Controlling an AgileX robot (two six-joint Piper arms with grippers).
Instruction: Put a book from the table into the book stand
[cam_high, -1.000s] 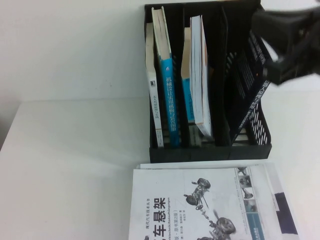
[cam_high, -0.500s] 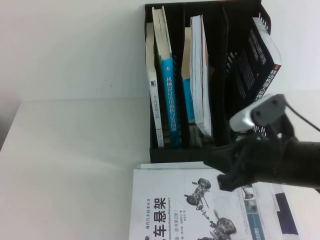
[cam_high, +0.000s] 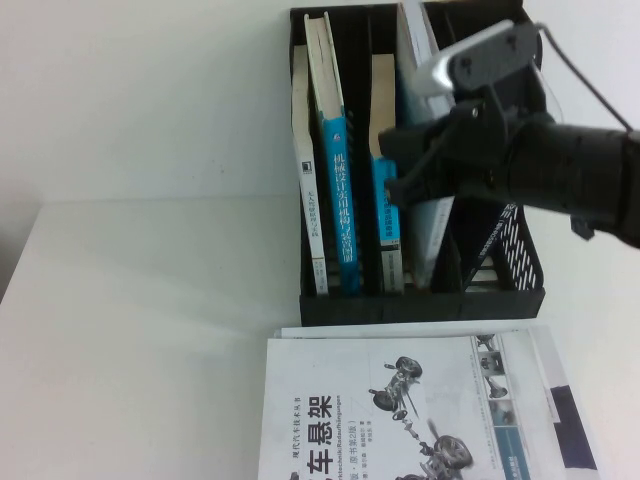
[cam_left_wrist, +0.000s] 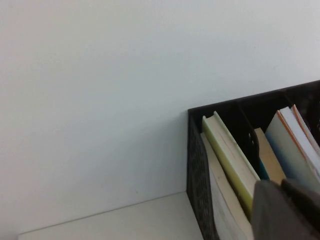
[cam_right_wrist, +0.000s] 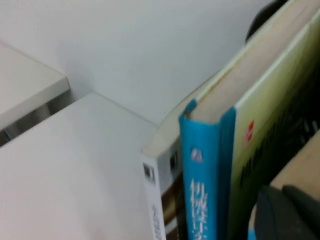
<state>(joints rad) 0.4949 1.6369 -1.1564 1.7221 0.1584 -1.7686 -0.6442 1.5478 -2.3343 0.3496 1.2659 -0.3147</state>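
Right hand (cam_high: 400, 170) over book stand (cam_high: 520, 265), grip state unclear. Left hand (cam_left_wrist: 287, 210) clenched, seen only by left wrist camera. White book (cam_high: 432, 215) upright in stand, possibly touched.

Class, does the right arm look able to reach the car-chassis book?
Probably yes: right gripper hangs at the book stand, left gripper beside its end; the car-chassis book lies uncovered before it.

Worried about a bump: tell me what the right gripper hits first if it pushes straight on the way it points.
Probably the blue-spined book: the right gripper, over the book stand, points toward it, though depth is unclear.
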